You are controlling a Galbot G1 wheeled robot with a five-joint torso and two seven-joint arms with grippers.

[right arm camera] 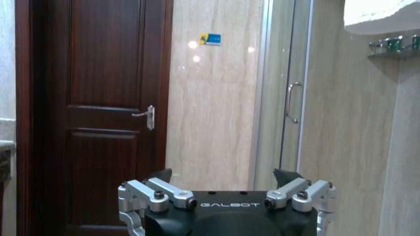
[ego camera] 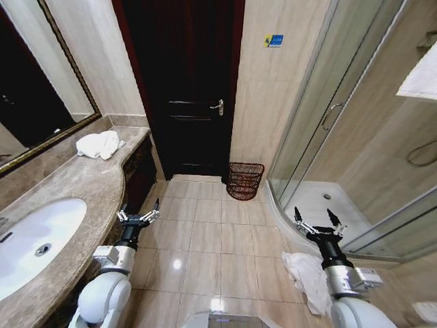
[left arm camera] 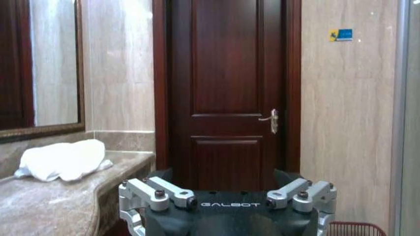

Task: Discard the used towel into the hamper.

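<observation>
Three towels show: one at the upper right by the shower, one bunched on the counter at the far left, one crumpled on the floor, partly hidden behind the right arm. The left pincer hangs open and empty beside the counter's edge. The hamper stands against the wall right of the door. The right pincer is spread open, empty, above the floor towel.

Hamper right of door; one towel on counter, another, prob. towel, on floor.
</observation>
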